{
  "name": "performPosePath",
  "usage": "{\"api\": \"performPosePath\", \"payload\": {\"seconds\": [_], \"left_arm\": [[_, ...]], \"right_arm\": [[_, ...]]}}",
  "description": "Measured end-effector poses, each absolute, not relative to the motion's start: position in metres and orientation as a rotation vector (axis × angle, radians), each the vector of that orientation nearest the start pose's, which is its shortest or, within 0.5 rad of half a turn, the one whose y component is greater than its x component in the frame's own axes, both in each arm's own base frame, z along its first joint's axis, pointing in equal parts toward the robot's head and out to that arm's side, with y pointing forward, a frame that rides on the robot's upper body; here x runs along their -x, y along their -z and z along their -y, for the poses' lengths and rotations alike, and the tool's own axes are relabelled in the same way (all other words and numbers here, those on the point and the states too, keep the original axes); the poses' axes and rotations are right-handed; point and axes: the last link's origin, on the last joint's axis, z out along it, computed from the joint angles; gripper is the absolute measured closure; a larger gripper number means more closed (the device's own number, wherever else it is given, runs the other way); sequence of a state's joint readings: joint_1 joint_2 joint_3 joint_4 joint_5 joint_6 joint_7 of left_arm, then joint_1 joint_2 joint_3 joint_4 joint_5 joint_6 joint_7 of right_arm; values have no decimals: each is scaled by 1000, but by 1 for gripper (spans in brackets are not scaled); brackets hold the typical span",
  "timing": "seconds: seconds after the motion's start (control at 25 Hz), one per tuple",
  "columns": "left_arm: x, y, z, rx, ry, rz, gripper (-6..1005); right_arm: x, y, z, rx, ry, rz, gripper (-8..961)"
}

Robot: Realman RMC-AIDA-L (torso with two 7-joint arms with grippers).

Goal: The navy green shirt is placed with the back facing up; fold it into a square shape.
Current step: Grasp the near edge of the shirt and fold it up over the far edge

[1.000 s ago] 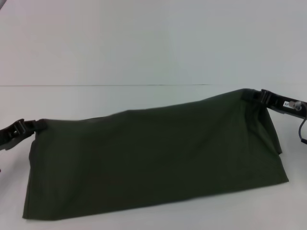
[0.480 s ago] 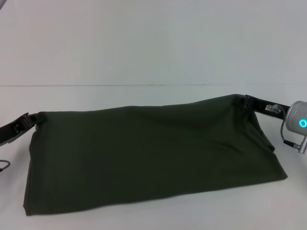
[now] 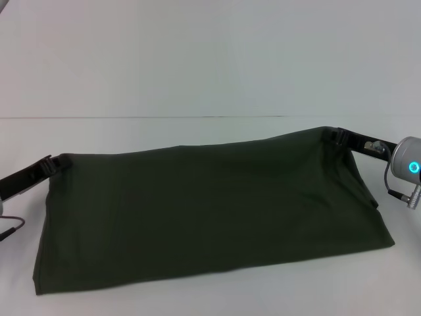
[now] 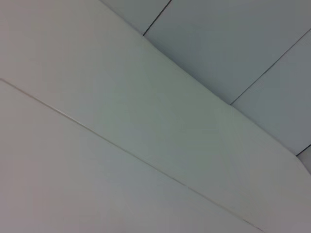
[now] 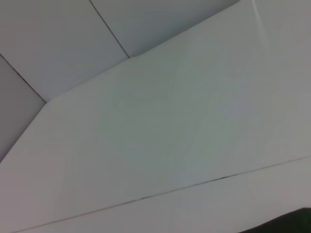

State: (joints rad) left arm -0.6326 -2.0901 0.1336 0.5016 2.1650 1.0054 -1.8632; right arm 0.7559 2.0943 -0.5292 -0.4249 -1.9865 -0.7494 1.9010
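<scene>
Shirt: navy green shirt (image 3: 210, 214), on white table (image 3: 197, 79), far edge lifted.
Left gripper (image 3: 54, 162): pinched on shirt's left corner.
Right gripper (image 3: 332, 137): pinched on right corner, higher.

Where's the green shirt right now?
In the head view, the navy green shirt spans the white table, its far corners held up by the left gripper and right gripper.

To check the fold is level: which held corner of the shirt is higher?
The corner at the right gripper is higher; the shirt slopes down towards the left gripper.
</scene>
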Motion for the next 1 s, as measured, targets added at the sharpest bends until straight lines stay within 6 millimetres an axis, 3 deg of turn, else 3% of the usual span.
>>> {"api": "performPosePath", "payload": {"seconds": [0.48, 0.56, 0.64, 1.0], "left_arm": [[335, -20, -389, 1681, 828, 1475, 951], [336, -18, -389, 1668, 821, 1479, 951], [337, -17, -389, 1656, 820, 1483, 951], [344, -22, -381, 1594, 880, 1482, 644]], "right_arm": [[-281, 13, -436, 1858, -666, -1383, 901], [-281, 13, -436, 1853, -671, -1386, 696], [-281, 13, -436, 1852, -673, -1387, 655], [-296, 4, -427, 1791, -730, -1425, 471]]}}
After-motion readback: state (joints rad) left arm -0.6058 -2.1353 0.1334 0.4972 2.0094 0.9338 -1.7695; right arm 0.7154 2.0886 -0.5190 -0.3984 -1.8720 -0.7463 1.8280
